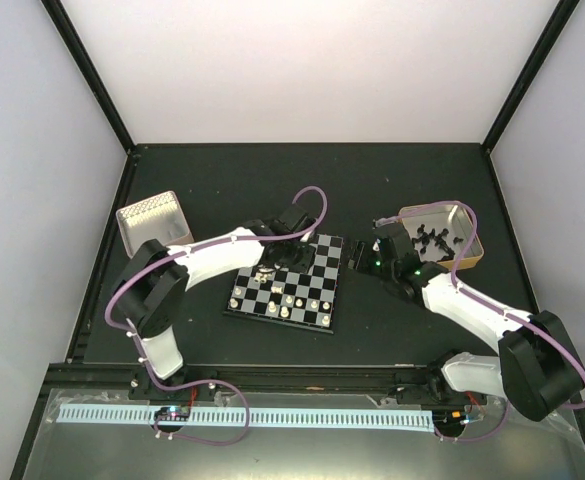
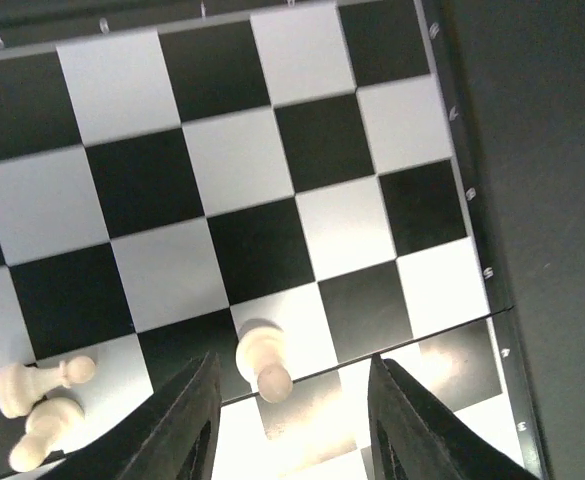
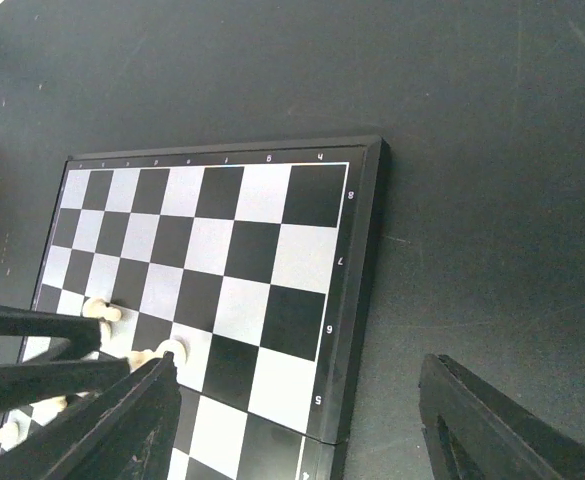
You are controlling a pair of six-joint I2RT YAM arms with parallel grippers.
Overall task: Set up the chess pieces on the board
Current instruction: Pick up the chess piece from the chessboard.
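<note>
Left gripper (image 2: 290, 405): jaws parted, gripped nothing. Straddled one cream pawn (image 2: 261, 360) at bottom centre of left wrist view, w/ gaps on both sides. Pawn: upright on a light sq, clear of both fingers (image 2: 187, 425).

Right gripper (image 3: 307, 430): wide open as well, empty. Hovered off board's rt edge in top view, near tin (image 1: 459, 228) w/ black pieces at upper rt of frame.

Board (image 1: 322, 265): mid-frame on dark table (image 1: 392, 180). Cream chess pieces (image 1: 292, 300): clustered on its lower rows in top view. Two more cream pieces (image 2: 34, 388): lower left of left wrist view; couldn't tell whether standing or tipped.

Judged step in hand: pawn placement on its sq, fingers round it.

To do it well:
- Needed a straight-up exit, no sideways drift or wrist twist. Otherwise risked clipping pawn w/ a pad & toppling it toward neighbours.
- Wanted jaws kept even abt the pawn.
- Worth checking pawn sat centred. Looked close to sq's lower edge.
- If regrasp called for: close slowly, low on body, not on head.
- Best kept rt arm off board meanwhile, to avoid a clash over so small a board.

Plenty of sqs bare, so judged task far from done.
</note>
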